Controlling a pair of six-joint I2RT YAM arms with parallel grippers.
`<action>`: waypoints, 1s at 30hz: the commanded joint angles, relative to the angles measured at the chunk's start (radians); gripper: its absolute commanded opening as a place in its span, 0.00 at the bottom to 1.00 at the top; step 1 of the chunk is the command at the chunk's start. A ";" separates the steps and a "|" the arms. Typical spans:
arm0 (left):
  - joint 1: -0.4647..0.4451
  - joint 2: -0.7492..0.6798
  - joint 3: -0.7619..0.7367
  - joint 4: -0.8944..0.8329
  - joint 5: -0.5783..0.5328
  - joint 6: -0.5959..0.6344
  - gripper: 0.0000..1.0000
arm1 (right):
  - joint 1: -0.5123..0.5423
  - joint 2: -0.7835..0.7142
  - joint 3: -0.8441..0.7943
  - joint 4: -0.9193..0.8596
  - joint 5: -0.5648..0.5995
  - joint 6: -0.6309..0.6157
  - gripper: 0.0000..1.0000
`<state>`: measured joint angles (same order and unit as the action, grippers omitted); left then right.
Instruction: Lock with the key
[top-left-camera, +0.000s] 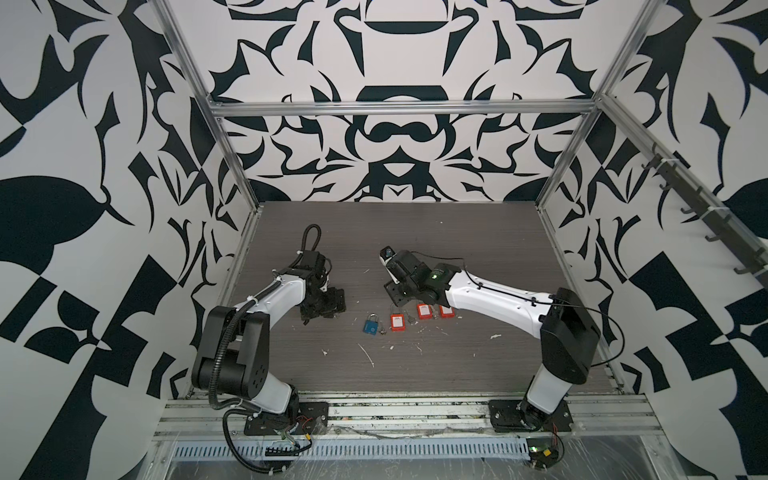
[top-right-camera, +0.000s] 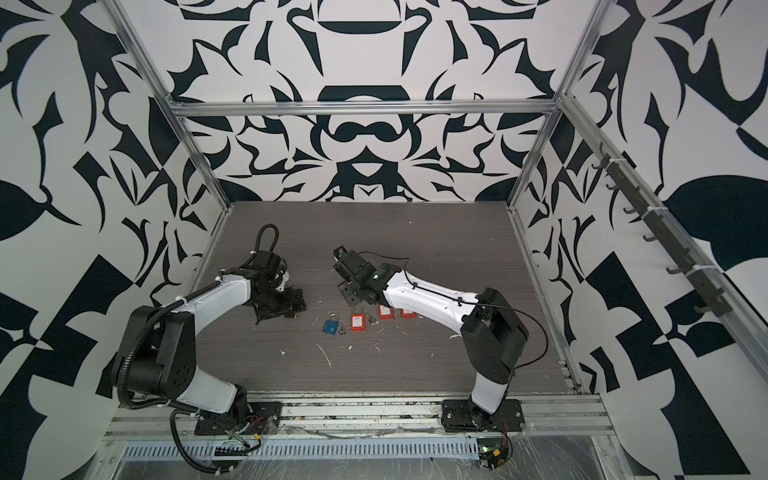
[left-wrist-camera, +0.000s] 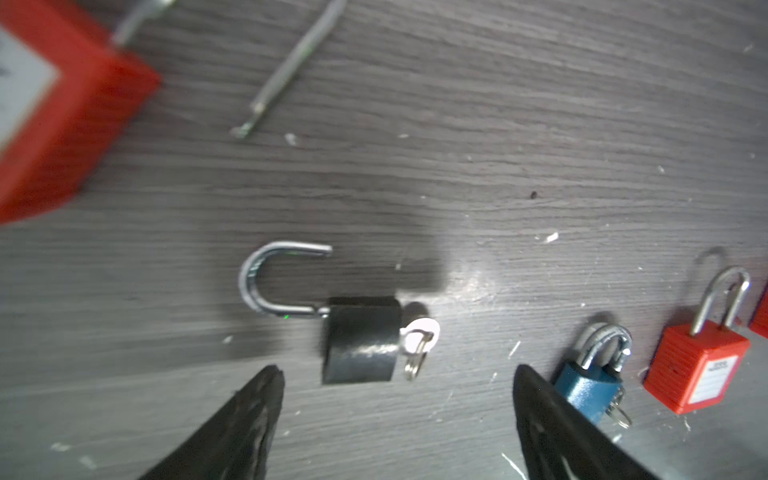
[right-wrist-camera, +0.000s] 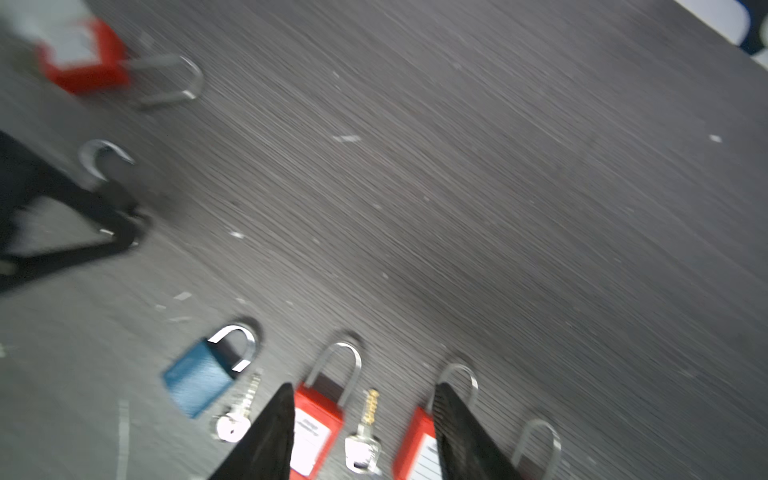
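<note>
Left wrist view: open black lock (left-wrist-camera: 359, 338), key (left-wrist-camera: 417, 336) in it, under an empty gripper.
Left gripper (left-wrist-camera: 397, 369) hangs wide open over the table (left-wrist-camera: 540, 124), holding nothing; the black lock lies flat just ahead of its fingers, shackle (left-wrist-camera: 266, 278) swung out, apart from the blue lock (left-wrist-camera: 590, 390). Right gripper (right-wrist-camera: 362, 386) is about half open and empty above the row of red locks (right-wrist-camera: 320, 415). The step looks like the reach for the lock body. Next likely calls for a centred pinch on the body, clear of key and shackle, so the shackle can be pushed home and the key turned.
</note>
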<state>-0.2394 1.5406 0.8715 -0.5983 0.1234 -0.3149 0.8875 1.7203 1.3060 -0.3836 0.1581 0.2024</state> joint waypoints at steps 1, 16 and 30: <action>-0.020 0.029 0.033 0.014 0.021 -0.020 0.89 | -0.035 -0.047 -0.040 0.185 -0.155 -0.004 0.52; -0.067 0.004 0.081 0.011 0.052 0.041 0.89 | -0.107 -0.010 -0.053 0.235 -0.449 -0.357 0.64; 0.317 -0.412 0.047 -0.041 0.132 -0.086 0.92 | -0.025 0.290 0.335 -0.145 -0.597 -0.984 0.60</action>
<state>0.0288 1.1381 0.9310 -0.6106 0.1703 -0.3508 0.8268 1.9602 1.5364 -0.4175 -0.4080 -0.6338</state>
